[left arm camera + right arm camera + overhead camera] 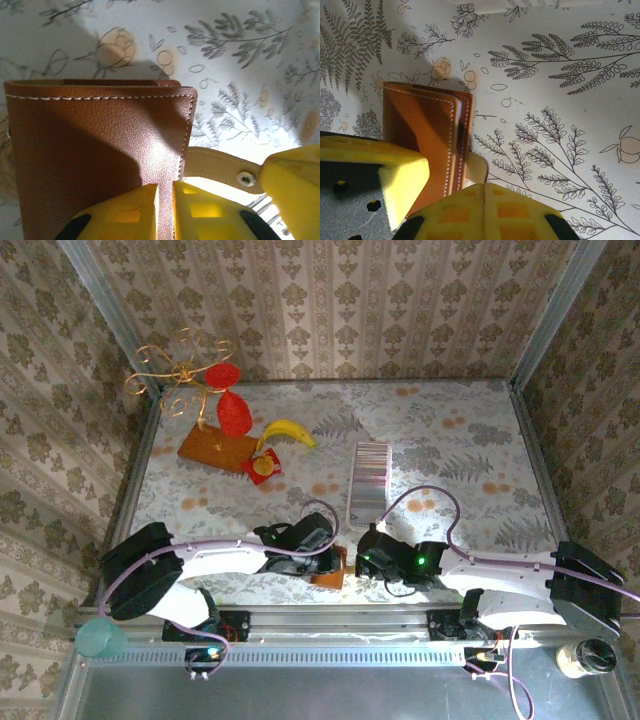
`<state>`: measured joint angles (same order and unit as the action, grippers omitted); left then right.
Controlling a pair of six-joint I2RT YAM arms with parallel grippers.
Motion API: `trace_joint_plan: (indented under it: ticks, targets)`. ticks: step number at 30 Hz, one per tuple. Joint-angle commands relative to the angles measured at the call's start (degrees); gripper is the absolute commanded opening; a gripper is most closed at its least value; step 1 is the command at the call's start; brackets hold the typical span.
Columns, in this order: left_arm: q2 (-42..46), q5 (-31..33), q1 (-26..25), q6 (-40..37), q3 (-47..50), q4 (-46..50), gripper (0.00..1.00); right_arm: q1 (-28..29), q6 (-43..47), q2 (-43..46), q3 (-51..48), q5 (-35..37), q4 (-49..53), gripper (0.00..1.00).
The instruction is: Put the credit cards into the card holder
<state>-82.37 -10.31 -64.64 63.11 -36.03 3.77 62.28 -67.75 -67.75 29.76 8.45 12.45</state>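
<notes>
L gripper (165, 194) closing on cover of card holder (90, 140), R gripper (485, 194) pinching its snap tab (215, 165), prob so I can spread it open for the credit cards (368, 480) farther off.

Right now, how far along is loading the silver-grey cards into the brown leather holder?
Done: nothing loaded; the strip of silver-grey cards lies on the table. In hand: right gripper pinches the folded brown leather card holder. Left: opening it, inserting every card.
</notes>
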Motion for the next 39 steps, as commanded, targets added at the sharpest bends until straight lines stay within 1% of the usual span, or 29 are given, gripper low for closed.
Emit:
trace_joint_plan:
  ticks: [1,3,4,9,12,16,18,22,26,35,39]
  targets:
    - [0.50,1.62,-0.97,1.85,1.58,-0.31,0.07,-0.32,-0.63,1.54,-0.91,1.81,1.81,0.00]
    - [3.82,3.88,-1.27,2.21,3.86,2.32,0.04,-0.36,-0.63,1.66,-1.06,1.84,1.74,0.00]
    - [6.15,5.10,-1.41,2.19,5.04,4.31,0.00,-0.40,-0.63,1.65,-1.00,1.84,1.87,0.00]
    - [17.19,9.92,-2.65,3.84,9.75,12.37,0.00,-0.38,-0.64,1.83,-0.79,1.62,2.05,0.00]
    - [22.41,10.94,-2.77,5.40,13.38,12.28,0.00,-0.41,-0.07,1.44,-0.16,1.57,2.30,0.00]
    - [25.23,11.13,-2.77,6.79,15.55,10.29,0.00,-0.41,0.46,0.68,0.80,1.27,2.21,0.00]
    - [24.92,10.51,-2.77,6.44,14.95,8.56,0.00,-0.33,0.68,0.13,1.30,0.80,2.05,0.00]
    - [23.26,10.14,-2.77,5.30,11.42,8.17,0.00,-0.32,0.73,-0.58,1.88,0.09,1.71,0.00]
    - [20.97,9.51,-3.00,4.83,9.93,4.90,0.00,-0.24,0.83,-1.25,2.56,-0.10,1.90,0.00]
    - [8.62,7.58,-4.85,6.19,10.05,-1.32,0.00,-0.10,0.95,-0.28,2.68,-0.66,1.39,0.00]
    - [5.49,7.56,-5.49,6.83,9.56,-2.54,0.00,-0.11,1.29,-0.80,2.15,-3.12,-2.15,0.00]
